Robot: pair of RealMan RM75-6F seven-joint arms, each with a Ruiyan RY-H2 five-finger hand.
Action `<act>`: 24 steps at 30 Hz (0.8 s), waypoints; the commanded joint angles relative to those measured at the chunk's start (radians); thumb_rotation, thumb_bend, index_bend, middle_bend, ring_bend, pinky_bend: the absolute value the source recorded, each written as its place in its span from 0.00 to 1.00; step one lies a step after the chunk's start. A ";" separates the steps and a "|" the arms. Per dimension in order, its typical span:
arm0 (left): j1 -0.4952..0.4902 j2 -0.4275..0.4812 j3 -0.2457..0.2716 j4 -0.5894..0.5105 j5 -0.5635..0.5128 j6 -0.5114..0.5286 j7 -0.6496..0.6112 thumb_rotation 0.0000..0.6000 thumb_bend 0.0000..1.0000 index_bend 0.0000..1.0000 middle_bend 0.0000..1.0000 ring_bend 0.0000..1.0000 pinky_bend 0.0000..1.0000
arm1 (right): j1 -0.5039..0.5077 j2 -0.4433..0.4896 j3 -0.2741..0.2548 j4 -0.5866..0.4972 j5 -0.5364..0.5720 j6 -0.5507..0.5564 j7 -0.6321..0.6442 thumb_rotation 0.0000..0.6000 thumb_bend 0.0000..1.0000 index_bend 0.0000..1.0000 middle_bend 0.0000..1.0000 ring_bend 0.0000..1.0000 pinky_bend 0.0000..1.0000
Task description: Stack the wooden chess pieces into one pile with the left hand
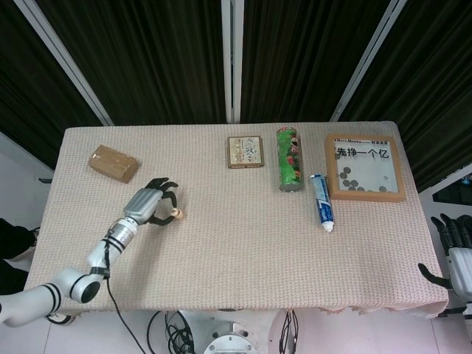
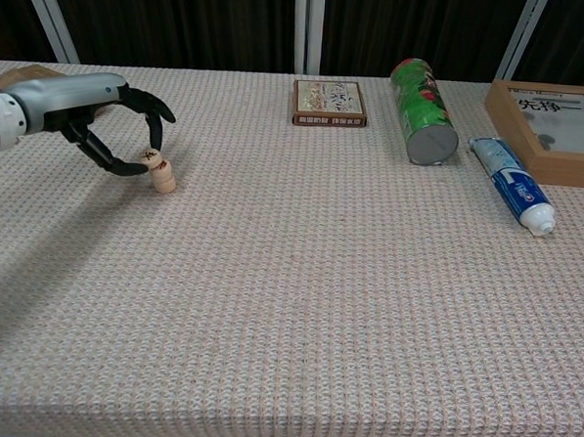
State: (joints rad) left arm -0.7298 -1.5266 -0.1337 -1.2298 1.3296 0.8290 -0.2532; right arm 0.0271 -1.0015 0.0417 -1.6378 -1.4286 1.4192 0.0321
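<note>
Left robot hand (image 2: 101,120) hovered at the far left of the bench (image 2: 297,307), its dark fingers (image 2: 159,109) spread and curled around the top of the small stack of wooden chess pieces (image 2: 161,173); whether a fingertip touched the stack could not be told. That stack stood upright on the woven cloth. Right robot hand (image 1: 456,243) hung off the bench's right edge, fingers apart, holding nothing. Farther back lay a brown box (image 1: 113,163), a green can (image 2: 422,110) and a toothpaste tube (image 2: 512,185).
</note>
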 commanded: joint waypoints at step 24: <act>-0.014 -0.011 0.002 0.013 -0.006 -0.017 0.006 1.00 0.29 0.48 0.14 0.00 0.00 | 0.000 0.003 -0.001 -0.001 -0.001 -0.002 -0.001 0.95 0.17 0.00 0.00 0.00 0.00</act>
State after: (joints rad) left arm -0.7436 -1.5378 -0.1315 -1.2168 1.3238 0.8116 -0.2473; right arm 0.0273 -0.9983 0.0406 -1.6387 -1.4298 1.4169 0.0312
